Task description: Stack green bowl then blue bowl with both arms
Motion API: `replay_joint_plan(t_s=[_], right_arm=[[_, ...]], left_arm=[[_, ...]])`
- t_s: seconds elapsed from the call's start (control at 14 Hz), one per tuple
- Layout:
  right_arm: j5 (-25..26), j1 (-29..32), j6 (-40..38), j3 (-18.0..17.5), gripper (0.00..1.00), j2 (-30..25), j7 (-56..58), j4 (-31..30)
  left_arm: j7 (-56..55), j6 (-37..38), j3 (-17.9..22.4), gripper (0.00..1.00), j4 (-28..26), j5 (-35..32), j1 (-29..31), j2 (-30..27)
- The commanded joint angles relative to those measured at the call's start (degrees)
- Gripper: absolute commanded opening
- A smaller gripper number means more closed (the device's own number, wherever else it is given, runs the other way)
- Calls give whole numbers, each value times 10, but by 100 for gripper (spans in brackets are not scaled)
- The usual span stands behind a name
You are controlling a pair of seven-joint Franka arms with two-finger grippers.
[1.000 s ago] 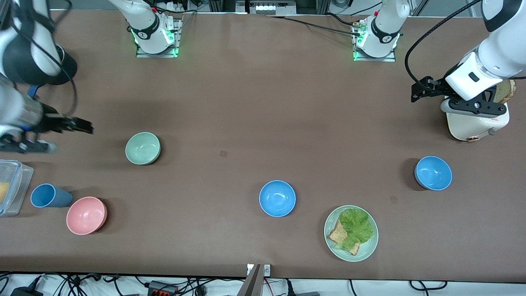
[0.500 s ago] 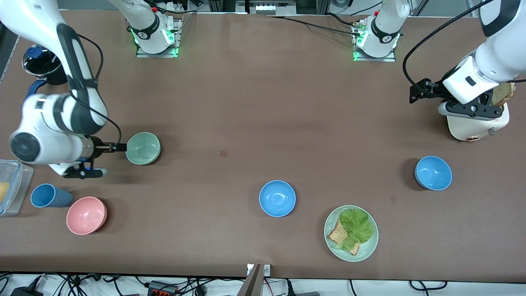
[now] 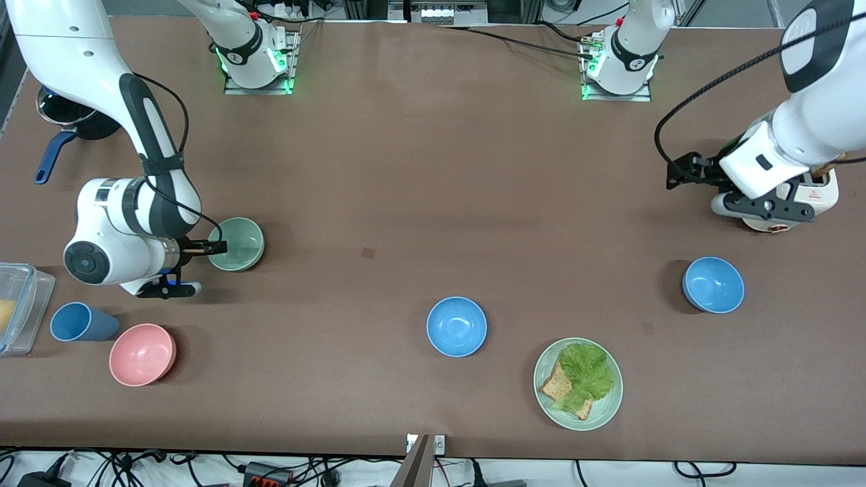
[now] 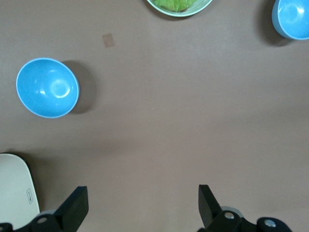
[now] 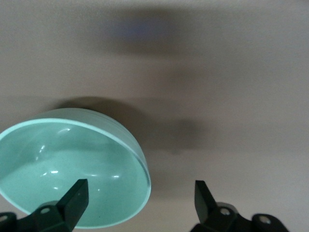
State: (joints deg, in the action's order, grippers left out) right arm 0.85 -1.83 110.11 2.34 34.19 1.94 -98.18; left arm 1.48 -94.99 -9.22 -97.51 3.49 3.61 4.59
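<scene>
No legible text, label or number anywhere

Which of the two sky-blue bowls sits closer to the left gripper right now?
The small round sky-blue bowl toward the left arm's end of the table, just below the open left gripper; the other sky-blue bowl sits mid-table.

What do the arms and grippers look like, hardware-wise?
Both arms are glossy white jointed Frankas with black bands at the joints and black cables looping along them; green lights glow at their bases. The right gripper and left gripper are black two-finger pincers. In the wrist views the fingers are flat, angular black blades.
</scene>
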Motion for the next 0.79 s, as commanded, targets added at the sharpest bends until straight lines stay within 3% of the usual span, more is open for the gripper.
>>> replay_joint_plan(t_s=[0.0, 0.14, 0.29, 0.36, 0.43, 0.57, 0.71], right_arm=[[-3, -1, 9, -2, 58, 12, -9, 4], [-17, -1, 12, -2, 45, 16, -8, 3], [-18, -1, 9, -2, 23, 17, -8, 3], [-18, -1, 5, -2, 7, 17, -8, 4], [-18, -2, 5, -2, 0, 15, -4, 4], [-19, -8, -2, -10, 0, 9, -1, 8], [-23, -11, -30, -43, 0, -24, -8, 11]], left_arm=[[0, 10, -2, 100, 43, -1, -3, 27], [6, 14, -2, 100, 42, -1, -3, 26], [6, 19, -2, 100, 36, -1, -1, 25], [7, 30, -2, 100, 36, 0, 2, 26], [6, 38, -2, 100, 36, 0, 3, 32], [8, 38, 2, 100, 39, -1, 10, 59], [10, 19, 3, 100, 36, -8, 24, 75]])
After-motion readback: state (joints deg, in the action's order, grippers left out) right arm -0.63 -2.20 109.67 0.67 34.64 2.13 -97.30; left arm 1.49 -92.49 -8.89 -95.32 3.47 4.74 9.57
